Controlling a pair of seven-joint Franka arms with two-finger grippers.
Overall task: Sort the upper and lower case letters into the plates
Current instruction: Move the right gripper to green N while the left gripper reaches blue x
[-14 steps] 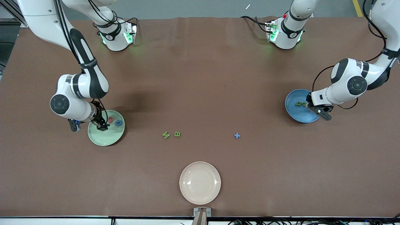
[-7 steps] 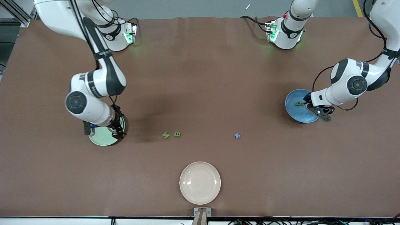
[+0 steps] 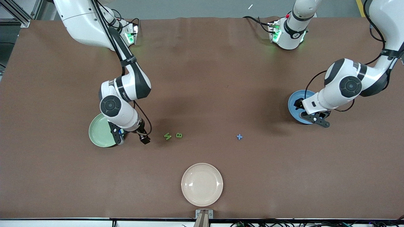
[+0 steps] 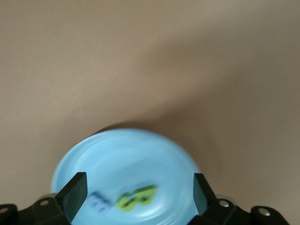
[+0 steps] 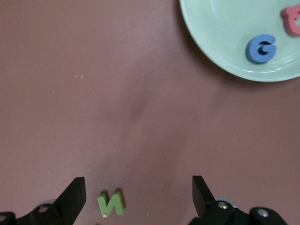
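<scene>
Currently brown table (image 3: 202,78) mostly bare mid-span. My right gripper (image 5: 136,197) spread over green N (image 3: 167,136), beside green plate (image 3: 99,135). Left gripper (image 4: 138,194) spread over blue plate (image 4: 126,159) with letters (image 4: 136,197) on it. Cream plate (image 3: 202,184) near front edge.

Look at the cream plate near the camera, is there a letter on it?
No, the cream plate holds nothing; the loose green letters lie on the table farther from the camera.
</scene>
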